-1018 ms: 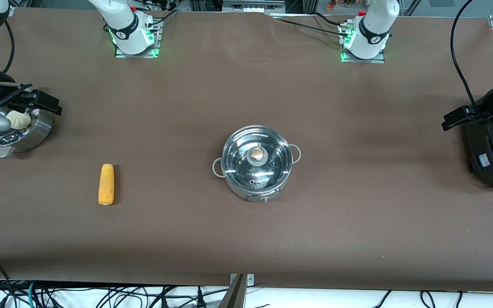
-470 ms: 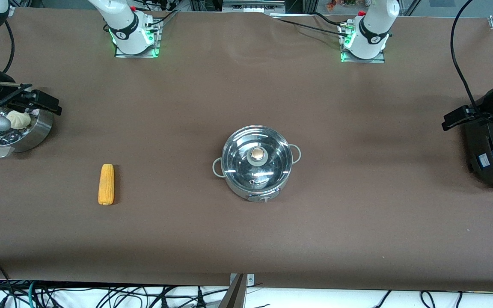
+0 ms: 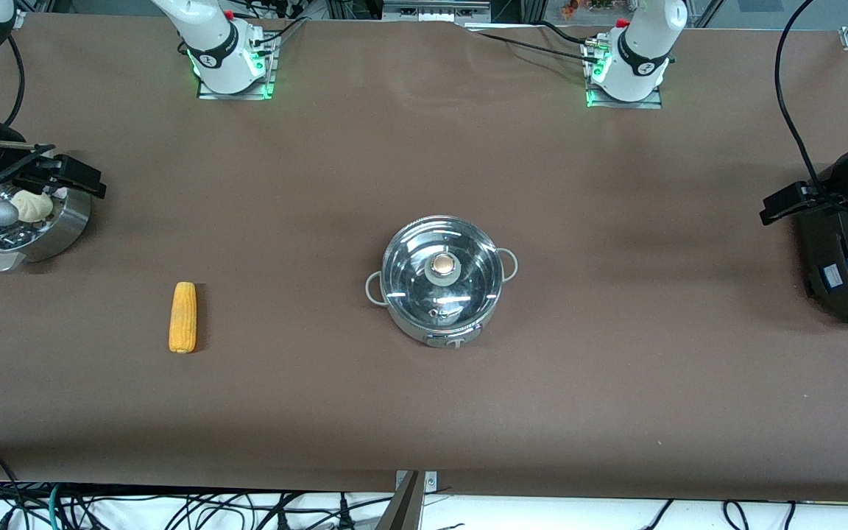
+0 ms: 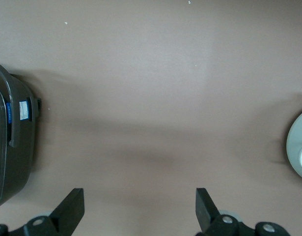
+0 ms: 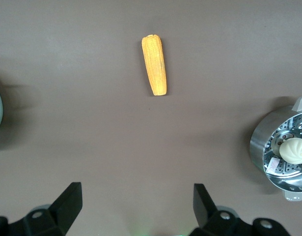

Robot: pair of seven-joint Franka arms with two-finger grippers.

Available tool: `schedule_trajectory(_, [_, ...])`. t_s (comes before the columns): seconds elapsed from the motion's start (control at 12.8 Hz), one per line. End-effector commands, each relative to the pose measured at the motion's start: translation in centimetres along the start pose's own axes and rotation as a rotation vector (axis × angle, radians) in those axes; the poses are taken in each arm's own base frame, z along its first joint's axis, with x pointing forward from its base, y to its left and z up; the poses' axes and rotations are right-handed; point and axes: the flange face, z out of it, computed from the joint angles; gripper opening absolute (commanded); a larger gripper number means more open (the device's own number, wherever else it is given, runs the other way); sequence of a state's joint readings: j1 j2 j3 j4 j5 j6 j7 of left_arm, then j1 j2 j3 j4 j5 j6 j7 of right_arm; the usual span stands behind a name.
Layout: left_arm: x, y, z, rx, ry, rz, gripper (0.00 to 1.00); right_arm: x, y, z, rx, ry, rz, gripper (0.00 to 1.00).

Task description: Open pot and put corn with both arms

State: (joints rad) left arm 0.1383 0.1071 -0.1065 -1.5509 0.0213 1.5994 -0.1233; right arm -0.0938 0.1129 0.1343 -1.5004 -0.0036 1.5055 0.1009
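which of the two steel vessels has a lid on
The round shiny steel pot mid-table, under a clear glass lid with a tan knob; the perforated steel steamer basket sits uncovered, bun exposed.

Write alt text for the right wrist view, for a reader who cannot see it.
A yellow-orange corn cob lies alone on the brown table, untouched, with the right claw open above the table, holding nothing. At one edge sits a steel steamer basket with a white bun in it.
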Motion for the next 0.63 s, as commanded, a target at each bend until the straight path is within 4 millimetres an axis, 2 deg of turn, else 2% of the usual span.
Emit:
schedule_trajectory(0.0, [-0.09, -0.66, -0.54, -0.02, 0.007, 0.003, 1.0, 0.11, 0.29, -0.37, 0.021, 0.005, -0.005, 1.0])
schedule_trajectory(0.08, [-0.02, -1.36, -0.6, -0.022, 0.009, -0.008, 1.0, 0.06, 0.29, -0.45, 0.021, 0.006, -0.005, 1.0])
schedule_trajectory(0.55, [0.02, -1.64, -0.61, -0.023, 0.01, -0.013, 1.0, 0.12, 0.37, -0.37, 0.021, 0.005, -0.002, 1.0])
